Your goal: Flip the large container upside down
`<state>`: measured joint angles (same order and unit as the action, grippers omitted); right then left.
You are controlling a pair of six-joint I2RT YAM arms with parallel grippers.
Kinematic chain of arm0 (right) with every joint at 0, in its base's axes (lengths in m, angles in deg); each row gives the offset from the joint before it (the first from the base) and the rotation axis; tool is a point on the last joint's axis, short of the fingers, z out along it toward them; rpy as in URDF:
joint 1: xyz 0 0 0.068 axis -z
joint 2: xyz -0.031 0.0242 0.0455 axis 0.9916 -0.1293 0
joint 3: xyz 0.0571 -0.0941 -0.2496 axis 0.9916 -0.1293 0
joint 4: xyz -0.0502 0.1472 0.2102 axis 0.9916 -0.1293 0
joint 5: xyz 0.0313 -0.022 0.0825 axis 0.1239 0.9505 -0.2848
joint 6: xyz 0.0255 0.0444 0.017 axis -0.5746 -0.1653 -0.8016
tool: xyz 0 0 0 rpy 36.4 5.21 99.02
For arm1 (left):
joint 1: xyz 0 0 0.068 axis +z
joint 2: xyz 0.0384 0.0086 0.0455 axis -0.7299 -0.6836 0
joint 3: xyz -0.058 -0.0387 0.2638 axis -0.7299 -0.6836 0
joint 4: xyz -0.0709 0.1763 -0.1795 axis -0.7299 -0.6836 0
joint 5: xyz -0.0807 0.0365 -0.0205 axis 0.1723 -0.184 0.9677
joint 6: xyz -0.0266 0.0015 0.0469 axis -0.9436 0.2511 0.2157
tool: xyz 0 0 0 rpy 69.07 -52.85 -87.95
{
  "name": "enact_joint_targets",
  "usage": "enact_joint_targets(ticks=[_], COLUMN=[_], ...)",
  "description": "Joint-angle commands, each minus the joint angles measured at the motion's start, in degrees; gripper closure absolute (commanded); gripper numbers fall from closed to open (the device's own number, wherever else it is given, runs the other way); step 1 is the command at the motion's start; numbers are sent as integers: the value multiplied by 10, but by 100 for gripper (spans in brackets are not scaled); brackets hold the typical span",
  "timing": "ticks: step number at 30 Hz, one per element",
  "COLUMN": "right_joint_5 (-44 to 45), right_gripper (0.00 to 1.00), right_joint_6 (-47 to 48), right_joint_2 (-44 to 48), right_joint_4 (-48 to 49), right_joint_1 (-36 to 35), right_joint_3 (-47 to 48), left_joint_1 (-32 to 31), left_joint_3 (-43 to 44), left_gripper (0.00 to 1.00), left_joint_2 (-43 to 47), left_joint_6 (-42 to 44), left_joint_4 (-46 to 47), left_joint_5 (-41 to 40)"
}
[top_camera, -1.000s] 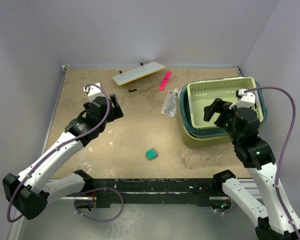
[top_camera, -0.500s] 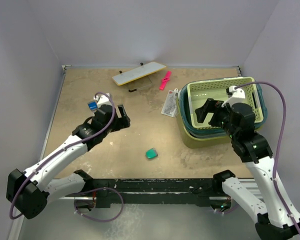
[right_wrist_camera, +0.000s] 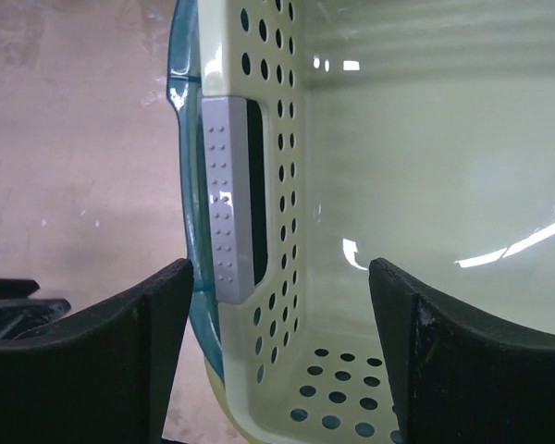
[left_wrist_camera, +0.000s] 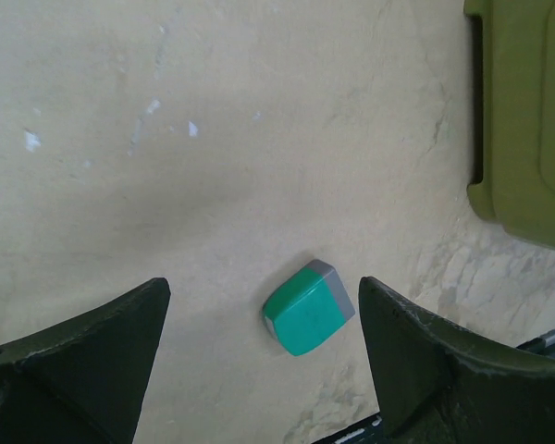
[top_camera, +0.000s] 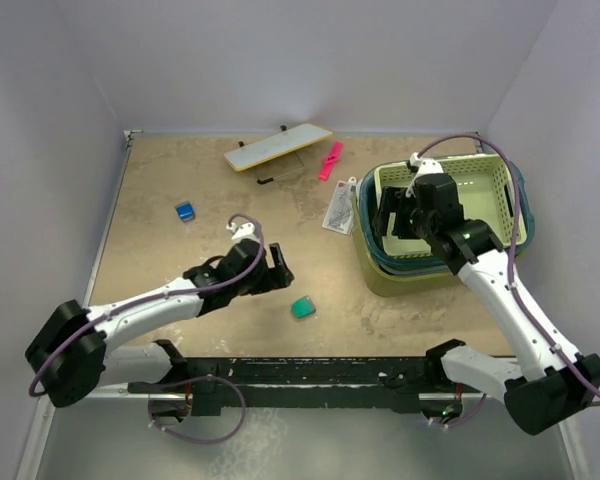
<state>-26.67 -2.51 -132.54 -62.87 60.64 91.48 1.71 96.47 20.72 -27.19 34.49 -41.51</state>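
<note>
The large container [top_camera: 412,281], an olive-green tub, stands upright at the right of the table, with a teal tub [top_camera: 363,232] and a pale yellow-green basket [top_camera: 480,190] nested inside it. Its corner shows in the left wrist view [left_wrist_camera: 527,120]. My right gripper [top_camera: 394,222] hangs open over the left end of the stack. In the right wrist view its jaws [right_wrist_camera: 279,277] straddle the basket's [right_wrist_camera: 425,185] perforated wall, grey handle [right_wrist_camera: 227,194] and the teal rim [right_wrist_camera: 187,139], touching neither. My left gripper [top_camera: 280,272] is open, low over the table, holding nothing.
A small green block [top_camera: 302,308] lies just ahead of the left gripper [left_wrist_camera: 259,305], seen between its fingers as the green block [left_wrist_camera: 307,308]. A blue block [top_camera: 185,211] lies at the left. A pale board [top_camera: 278,146], a pink tool [top_camera: 330,160] and a packet [top_camera: 338,212] lie behind.
The left arm has swung right and toward the near edge, uncovering the blue block and nearing the green block. The right gripper has moved left across the basket to its left rim.
</note>
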Motion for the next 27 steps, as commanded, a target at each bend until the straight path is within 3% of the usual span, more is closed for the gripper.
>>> enact_joint_targets(ticks=[1,7,10,13,15,23,27], right_joint_5=[47,157,205,251,266,238,230], right_gripper=[24,37,49,67,73,77,63], right_joint_6=[27,40,45,48,51,43,43], right_joint_2=[-19,-51,-51,-33,-24,-23,-27], right_joint_4=[-10,-34,-49,-46,-51,-70,-73], right_joint_1=[-14,-58,-60,-60,-60,-60,-60], right_joint_3=[47,58,58,48,48,56,58], left_joint_1=[-58,-104,-116,-131,-142,-210,-214], left_joint_3=[5,18,28,39,47,158,187], left_gripper=[20,20,20,20,20,20,20], left_joint_2=[-60,-112,-136,-163,-189,-314,-282], left_joint_6=[-36,-46,-45,-38,-33,0,29], left_joint_4=[67,99,117,140,163,246,200], left_joint_5=[-11,-4,15,43,69,145,134])
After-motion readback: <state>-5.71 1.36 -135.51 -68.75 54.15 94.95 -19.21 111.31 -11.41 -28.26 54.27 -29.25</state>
